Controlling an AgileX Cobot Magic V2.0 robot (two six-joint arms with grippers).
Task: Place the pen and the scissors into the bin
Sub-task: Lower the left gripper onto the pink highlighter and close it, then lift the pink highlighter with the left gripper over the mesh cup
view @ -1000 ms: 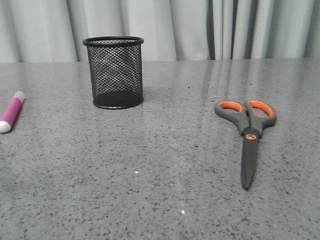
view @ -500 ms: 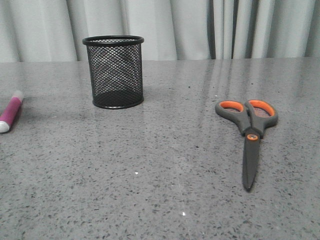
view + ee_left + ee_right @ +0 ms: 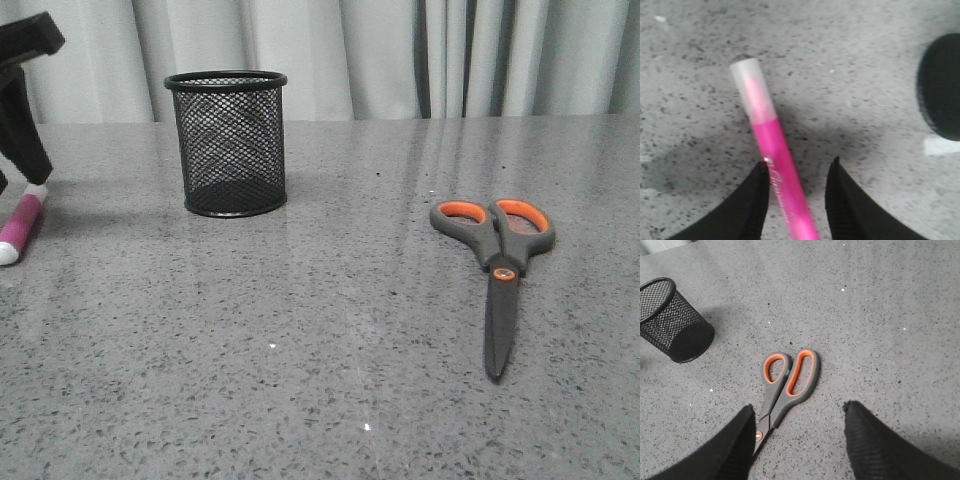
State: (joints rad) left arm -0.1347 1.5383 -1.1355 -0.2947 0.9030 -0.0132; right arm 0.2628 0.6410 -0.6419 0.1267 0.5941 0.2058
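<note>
The left gripper (image 3: 796,200) is low over the grey table (image 3: 300,340), and its two black fingers (image 3: 752,205) are apart. The pink pen (image 3: 771,150) lies flat on the table and runs right between those fingers, with one finger on each side of it. In the left wrist view the pen looks close to one finger, but I cannot tell if it touches. The pen's whitish cap end points away from the gripper, out past the fingertips. In the front view the left arm shows as a dark shape just above the pen (image 3: 20,228), at the far left edge of the table. The bin (image 3: 227,143) is a black mesh cup that stands upright, off to the side of the left gripper and a good way from it. It shows only as a dark blur in the left wrist view. The right gripper (image 3: 797,440) is held up above the table, and its two fingers (image 3: 867,445) are wide apart with nothing in them. The scissors (image 3: 785,385) lie flat and closed on the table under it. Their grey and orange handles are just past the fingertips, and the blades run back toward the gripper, close by one finger. The bin (image 3: 672,322) is well away from the right gripper, past the scissors and to one side.
</note>
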